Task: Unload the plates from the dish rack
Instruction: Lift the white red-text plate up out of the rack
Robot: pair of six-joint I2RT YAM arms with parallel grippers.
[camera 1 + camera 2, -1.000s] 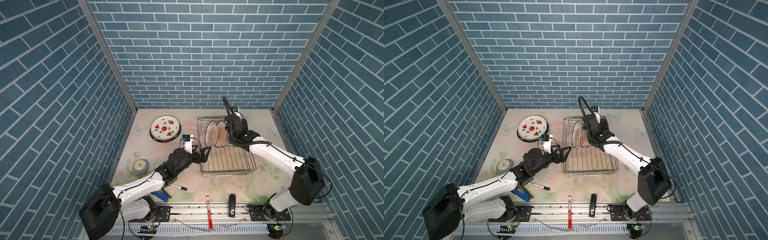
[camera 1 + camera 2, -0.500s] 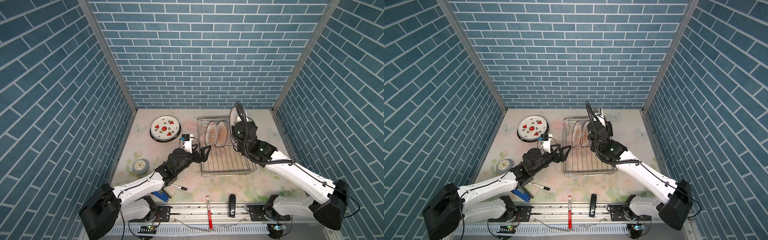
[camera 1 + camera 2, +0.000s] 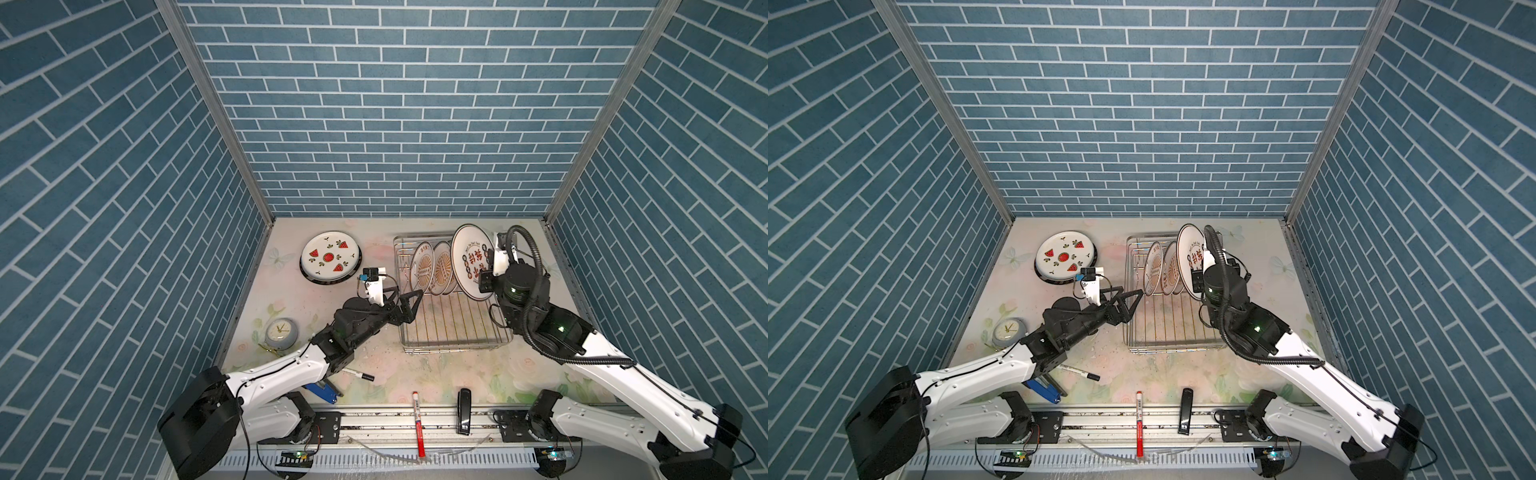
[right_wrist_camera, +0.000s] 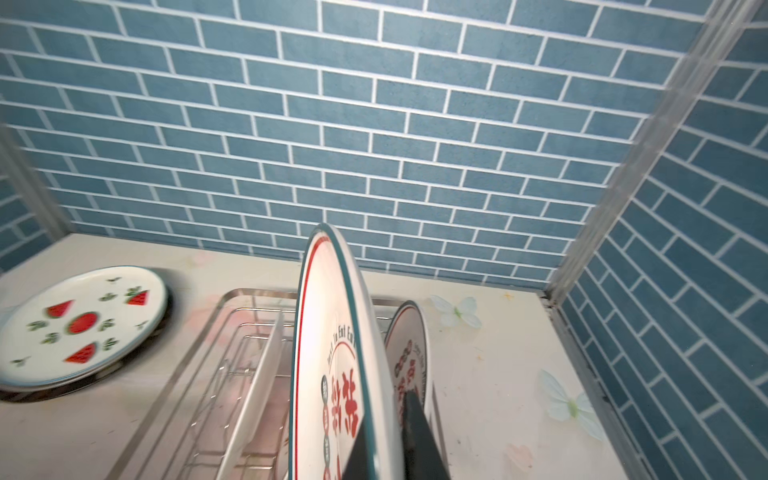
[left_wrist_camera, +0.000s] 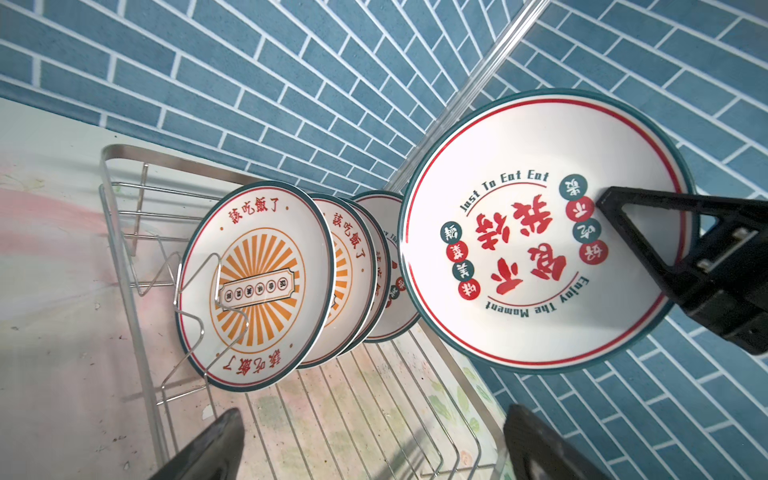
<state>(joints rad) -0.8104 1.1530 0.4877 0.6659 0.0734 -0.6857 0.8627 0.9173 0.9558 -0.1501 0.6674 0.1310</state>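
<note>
The dish rack (image 3: 457,344) is sitting below the right end effector (image 4: 384,424), carrying four upright plates (image 5: 257,286) just beside it. That end effector is clamping a red-character plate (image 3: 473,262) by its rim, upright over the rack. The left end effector (image 3: 415,306) is hovering, fingers apart, beside the rack's wall.

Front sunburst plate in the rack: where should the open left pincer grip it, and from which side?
Probably its upper rim, from above, jaws astride it. The front sunburst plate stands on edge in the dish rack, a second plate close behind and a wire prong across its front, so the top edge is freest for the left pincer.
</note>
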